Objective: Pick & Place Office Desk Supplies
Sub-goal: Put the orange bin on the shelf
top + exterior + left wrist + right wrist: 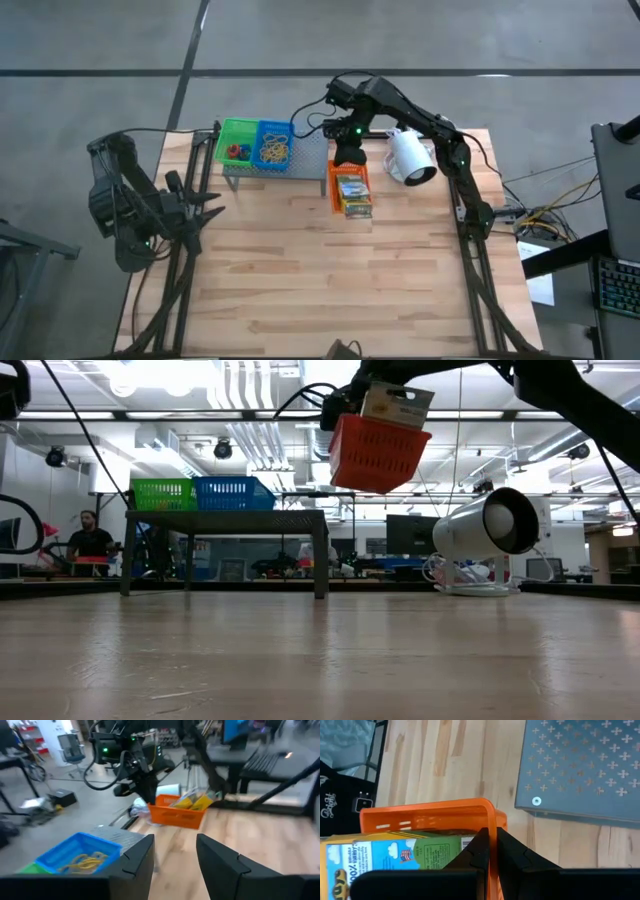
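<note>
The near half of the wooden bench [330, 270] lies bare. At its left edge the left tool [205, 207] moves high beside the bench, its two dark fingers [140, 857] standing apart with nothing between them.

Farther in, the red-orange tray [350, 190] hangs in the air above the bench, well clear of the boards in the low view and tipped, one end lower than the other. From above, its long axis runs from the near side towards the far side of the bench. Inside it lie the two printed card boxes [352, 192], lengthways along the tray, and one box's end pokes above the rim. The right tool [347, 160] grips the tray by the rim at its far end, its fingers [512, 852] pinched tight on the thin orange wall, one inside and one outside.

Just left of the lifted tray stands the grey perforated metal shelf [305, 158], a small raised platform on legs. On top of it sit two more trays touching side by side: the blue tray [274, 145], which holds a tangle of thin tan rubber bands [273, 152], and beyond it to the left the green tray [236, 142] with small red and blue loops [236, 152] in it.

Right of the lifted tray, the white lamp [410, 157] lies on the bench near the far edge, its round open end facing the near right.
</note>
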{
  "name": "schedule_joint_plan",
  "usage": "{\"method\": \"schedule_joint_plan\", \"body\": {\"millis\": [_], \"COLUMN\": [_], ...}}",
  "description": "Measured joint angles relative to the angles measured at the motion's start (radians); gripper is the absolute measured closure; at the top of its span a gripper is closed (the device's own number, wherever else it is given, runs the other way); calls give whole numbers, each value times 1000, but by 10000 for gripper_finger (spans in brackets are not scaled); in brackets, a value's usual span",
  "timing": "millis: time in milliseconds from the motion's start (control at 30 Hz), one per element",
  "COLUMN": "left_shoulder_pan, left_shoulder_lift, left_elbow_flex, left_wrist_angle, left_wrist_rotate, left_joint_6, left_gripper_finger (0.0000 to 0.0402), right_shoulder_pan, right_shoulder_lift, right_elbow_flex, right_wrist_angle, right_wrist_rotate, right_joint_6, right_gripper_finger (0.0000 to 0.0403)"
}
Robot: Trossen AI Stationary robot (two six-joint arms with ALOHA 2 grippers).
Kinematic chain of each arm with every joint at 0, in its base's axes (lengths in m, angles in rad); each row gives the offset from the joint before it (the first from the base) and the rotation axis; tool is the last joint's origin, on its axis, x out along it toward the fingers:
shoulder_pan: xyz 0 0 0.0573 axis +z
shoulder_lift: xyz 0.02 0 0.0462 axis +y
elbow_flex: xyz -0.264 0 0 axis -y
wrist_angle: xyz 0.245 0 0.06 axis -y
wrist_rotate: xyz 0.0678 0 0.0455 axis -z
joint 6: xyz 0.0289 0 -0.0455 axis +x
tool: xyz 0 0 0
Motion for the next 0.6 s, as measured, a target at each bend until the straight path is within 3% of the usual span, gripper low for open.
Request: {"method": "schedule_joint_plan", "body": {"millis": [167,300,600], "left_shoulder_pan": [114,296,910], "left_shoulder_lift": [12,21,42], "left_elbow_flex": [0,0,0], "left_wrist_angle": [27,130,419], "left_wrist_rotate": [44,158,726], "left_joint_6": [111,112,81], "left_gripper_finger": [262,274,278], "right_shoulder_pan": [-1,-4,-5], "right_shoulder_lift": [0,0,0], "right_elbow_flex": [0,0,0], "right_wrist_angle": [-3,-2,-2], "right_wrist_rotate": [1,2,3], "right_joint_6": [3,3,3], "right_gripper_finger": [385,385,385]}}
